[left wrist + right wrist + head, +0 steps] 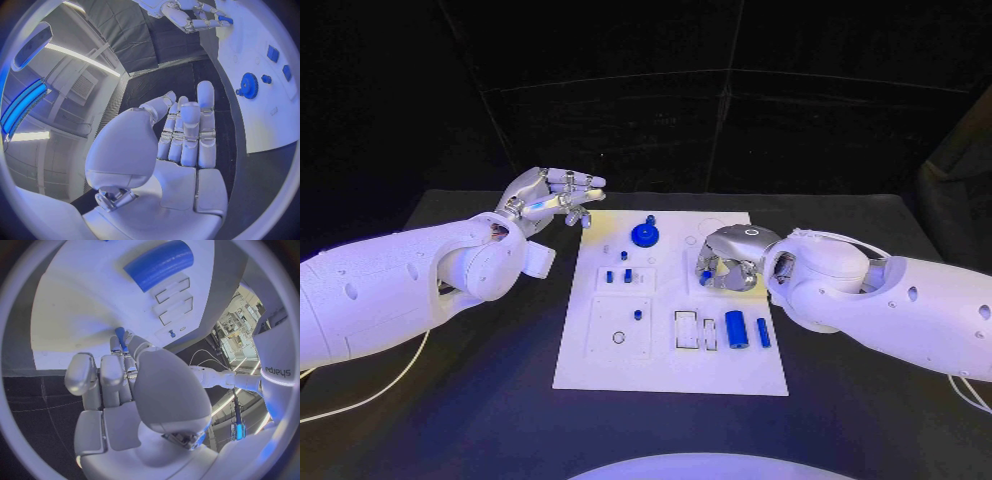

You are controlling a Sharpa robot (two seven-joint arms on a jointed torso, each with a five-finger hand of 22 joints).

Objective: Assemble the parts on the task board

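The white task board (pixel 668 365) lies mid-table. My right hand (pixel 733 258) hovers over its upper right part and pinches a small blue peg (pixel 120 339) between thumb and fingertips; the left wrist view shows that hand (pixel 190 15) with the peg (pixel 225 20) too. My left hand (pixel 553 200) is raised beyond the board's far left corner, fingers loosely extended (pixel 187 130), holding nothing. A blue gear (pixel 645 234) (pixel 249 85) stands on the board's far part. A thick blue cylinder (pixel 736 328) (pixel 159 264) and a slim blue rod (pixel 763 332) lie at the near right.
Small blue pegs (pixel 623 275) stand in the board's left blocks, with one more (pixel 638 314) and a ring (pixel 619 338) below them. Black tabletop (pixel 473 410) surrounds the board. White cables (pixel 387 385) trail beside both arms.
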